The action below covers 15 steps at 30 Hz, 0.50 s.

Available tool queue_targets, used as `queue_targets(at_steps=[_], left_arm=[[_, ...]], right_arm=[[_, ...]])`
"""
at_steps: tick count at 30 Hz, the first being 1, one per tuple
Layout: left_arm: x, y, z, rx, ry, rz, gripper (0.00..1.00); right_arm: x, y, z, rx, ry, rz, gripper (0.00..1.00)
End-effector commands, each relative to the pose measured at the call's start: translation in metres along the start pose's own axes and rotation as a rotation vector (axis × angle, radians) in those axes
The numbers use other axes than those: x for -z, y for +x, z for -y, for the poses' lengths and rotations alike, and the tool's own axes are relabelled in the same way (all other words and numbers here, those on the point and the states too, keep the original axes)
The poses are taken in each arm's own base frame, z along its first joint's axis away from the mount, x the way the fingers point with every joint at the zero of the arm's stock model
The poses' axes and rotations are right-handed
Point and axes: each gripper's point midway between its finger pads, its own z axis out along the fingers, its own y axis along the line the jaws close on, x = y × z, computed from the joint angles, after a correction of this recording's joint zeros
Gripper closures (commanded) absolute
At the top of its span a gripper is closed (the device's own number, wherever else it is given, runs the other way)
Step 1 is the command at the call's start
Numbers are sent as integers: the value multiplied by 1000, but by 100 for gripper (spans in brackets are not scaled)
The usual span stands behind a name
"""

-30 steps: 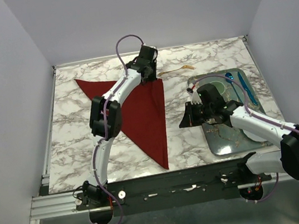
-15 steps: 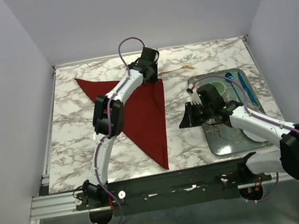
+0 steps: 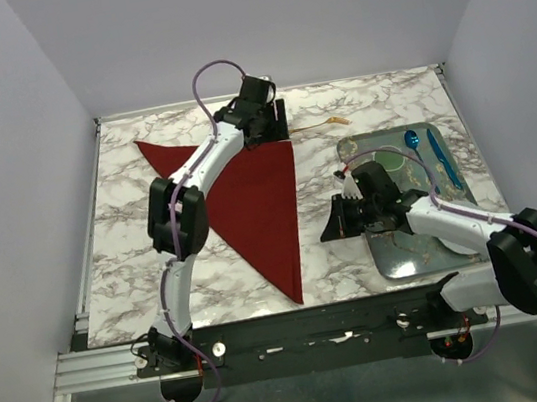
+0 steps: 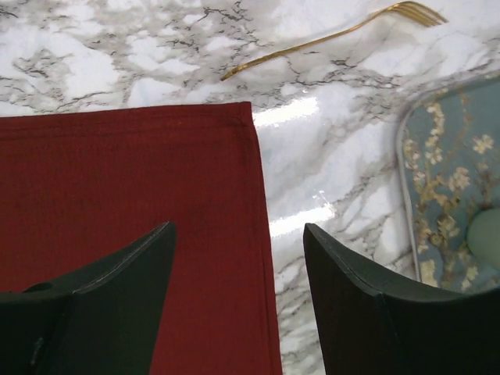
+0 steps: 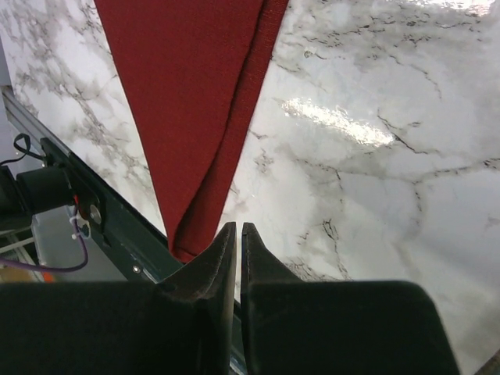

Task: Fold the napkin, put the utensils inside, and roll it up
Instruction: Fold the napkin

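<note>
Napkin is flat on the table, left of centre, folded to a triangle. One corner sits toward the far-left corner of the table, one at mid-table near the far edge, and the tip is close to the near edge.

Left gripper is over the napkin's far-right corner with jaws wide apart and nothing in them. In the left wrist view one finger is over the cloth and the other is over bare marble. The napkin's right edge runs down between them. Can't tell whether the fingers touch the cloth.

Gold fork is on the marble just past that corner, toward the far edge, clear of both cloth and gripper.

Right gripper has its jaws closed, with only a thin slit and nothing visible between them. It's over bare marble between the napkin's right edge and the floral tray. The napkin tip is just ahead of it, not touching.
</note>
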Motion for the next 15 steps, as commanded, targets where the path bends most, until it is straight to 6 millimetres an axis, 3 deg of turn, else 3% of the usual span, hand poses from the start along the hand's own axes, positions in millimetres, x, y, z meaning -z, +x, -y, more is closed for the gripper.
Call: queue_targets(at_steps=[1,3,5,7,9,15], left_arm=[[39,16,11,9,111,-54,26],[23,29,5,-31,66,-74,32],[10,30,11,-57,25,-52,52],[-10,26,4,-66,-78,-15,52],[-24,25,13,-68,-127,18,57],[-42,17,7,-49,-258,103,58]], right_arm=[[-12,6,-5,34,-48,-37,86],[-13,-3,-8,40,-48,-24,86],[-12,-10,-9,41,-28,-8,85],[-7,-22,-13,42,-8,24,85],[-1,-31,-18,47,1,59,85],[4,-33,-13,65,40,62,85]])
